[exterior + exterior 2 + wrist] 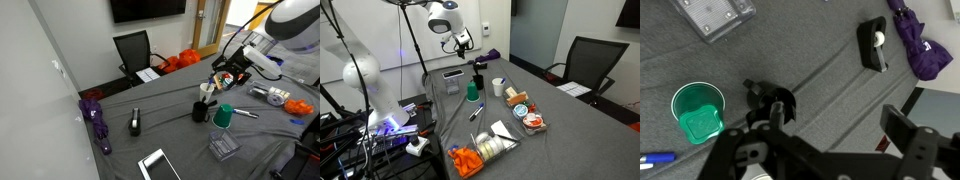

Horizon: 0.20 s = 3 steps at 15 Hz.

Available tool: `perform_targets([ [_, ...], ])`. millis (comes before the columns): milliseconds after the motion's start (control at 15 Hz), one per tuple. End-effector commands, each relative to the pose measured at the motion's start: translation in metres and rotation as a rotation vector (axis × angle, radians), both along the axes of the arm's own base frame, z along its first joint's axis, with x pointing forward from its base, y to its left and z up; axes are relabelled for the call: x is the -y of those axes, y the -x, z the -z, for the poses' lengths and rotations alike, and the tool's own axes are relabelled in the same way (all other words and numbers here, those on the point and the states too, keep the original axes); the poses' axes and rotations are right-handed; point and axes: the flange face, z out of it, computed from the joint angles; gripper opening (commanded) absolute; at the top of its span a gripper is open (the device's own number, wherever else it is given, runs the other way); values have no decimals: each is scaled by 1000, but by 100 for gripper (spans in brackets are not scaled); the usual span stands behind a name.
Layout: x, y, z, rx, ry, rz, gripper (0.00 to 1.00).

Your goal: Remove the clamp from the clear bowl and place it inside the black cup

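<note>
Your gripper (825, 140) hangs over the black cup (781, 106) — jaws spread wide, nothing in em. Looks like the clamp (753, 92) pokes outta it — clear bowl (710, 15) sits well apart.

The claw (832, 122) hangs over the gray bench (830, 60), jaws spread wide. Just off one fingertip stands the black cup (782, 102), with the clamp (755, 93) jutting out at its rim. The green cup (698, 110) sits farther out on that side, and the clear bowl (715, 15) well ahead.
</note>
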Motion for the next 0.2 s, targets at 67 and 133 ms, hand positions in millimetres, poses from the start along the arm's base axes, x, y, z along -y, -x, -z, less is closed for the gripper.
perform_targets([
  [67, 5, 34, -10, -30, 32, -84, 100],
  [133, 4, 39, -12, -36, 34, -94, 100],
])
